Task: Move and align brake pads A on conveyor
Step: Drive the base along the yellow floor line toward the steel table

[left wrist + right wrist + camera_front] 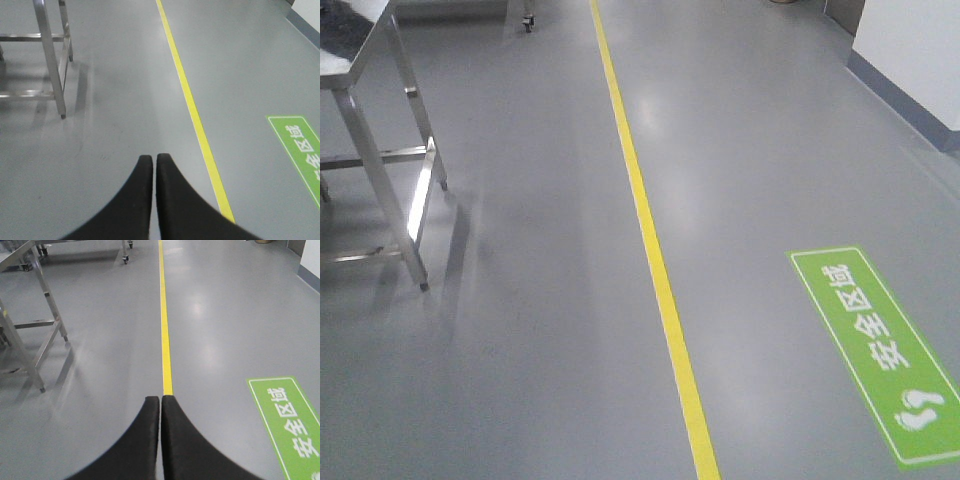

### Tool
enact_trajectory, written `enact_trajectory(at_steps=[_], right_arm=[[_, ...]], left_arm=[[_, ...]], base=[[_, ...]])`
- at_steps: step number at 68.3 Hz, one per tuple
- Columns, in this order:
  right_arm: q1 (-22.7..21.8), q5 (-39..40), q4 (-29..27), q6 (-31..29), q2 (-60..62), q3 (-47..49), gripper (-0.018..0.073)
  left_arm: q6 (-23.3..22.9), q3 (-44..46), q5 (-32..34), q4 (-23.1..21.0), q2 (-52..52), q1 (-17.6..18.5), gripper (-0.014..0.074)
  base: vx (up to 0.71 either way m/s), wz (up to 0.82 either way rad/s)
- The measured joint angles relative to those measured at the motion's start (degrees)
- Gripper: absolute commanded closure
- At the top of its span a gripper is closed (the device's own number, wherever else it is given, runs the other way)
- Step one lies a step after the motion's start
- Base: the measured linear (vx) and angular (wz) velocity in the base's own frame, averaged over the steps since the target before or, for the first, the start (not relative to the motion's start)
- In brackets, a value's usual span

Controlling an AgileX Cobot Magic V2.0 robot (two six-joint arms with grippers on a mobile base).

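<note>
Front view: grey floor [520,330], yellow line [648,240], steel counter [380,185] legs on the left, green floor sign [880,350] on the right.
Left wrist: left tool [153,159] narrow, fingers pressed together, nothing held. Line passes right of it, counter leg ahead-left.
Right wrist: right tool [160,400] likewise pinched and empty, tips appearing against the line. This view and the front one show castors [125,259], far ahead-left.
Brake pads A and conveyor: can't tell where they are from any view.
</note>
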State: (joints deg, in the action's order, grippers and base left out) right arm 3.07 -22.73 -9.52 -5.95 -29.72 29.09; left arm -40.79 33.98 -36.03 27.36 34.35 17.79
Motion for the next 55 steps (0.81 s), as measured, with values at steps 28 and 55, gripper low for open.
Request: enact_trajectory(at_steps=[28, 55], right_arm=[[0.0, 0.0, 0.0, 0.0, 0.0, 0.0, 0.0569], [0.0, 0.0, 0.0, 0.0, 0.0, 0.0, 0.0569]], left_arm=[[0.0, 0.0, 0.0, 0.0, 0.0, 0.0, 0.0603], [0.0, 0.0, 0.0, 0.0, 0.0, 0.0, 0.0603]], base=[[0.59, 0.01], [0.59, -0.02]])
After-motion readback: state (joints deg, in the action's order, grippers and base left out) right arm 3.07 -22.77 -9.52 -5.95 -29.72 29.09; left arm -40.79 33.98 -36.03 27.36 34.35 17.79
